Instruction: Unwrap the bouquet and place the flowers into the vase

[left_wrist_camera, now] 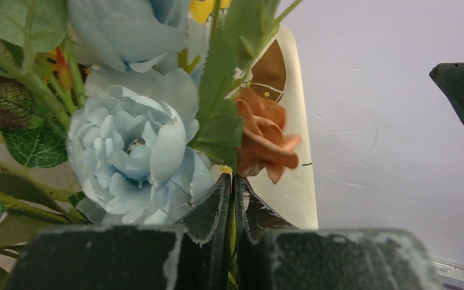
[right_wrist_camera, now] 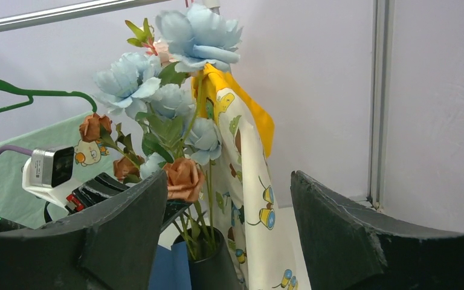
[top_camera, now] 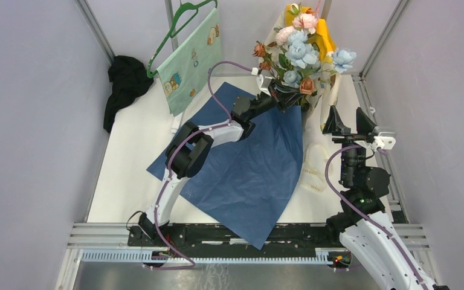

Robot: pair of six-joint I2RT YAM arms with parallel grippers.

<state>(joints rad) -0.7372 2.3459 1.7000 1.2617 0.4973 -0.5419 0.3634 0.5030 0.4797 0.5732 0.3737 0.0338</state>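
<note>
Dark vase [right_wrist_camera: 211, 272] is standing at the far side of the table [top_camera: 130, 163], holding the flowers [top_camera: 302, 54] by their stems. The left gripper [left_wrist_camera: 234, 181] is pinching a green stem, jaws almost together; pulling away before releasing is risking tipping the vase or dragging blooms out. The right gripper [top_camera: 349, 124] is hanging wide open and empty just to the right. The blue paper [top_camera: 248, 163] is lying flat nearer.

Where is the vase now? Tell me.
In the right wrist view the vase stands bottom centre, the flowers in it, with the blue wrapping paper at its left and the yellow-and-white garment at its right.
</note>
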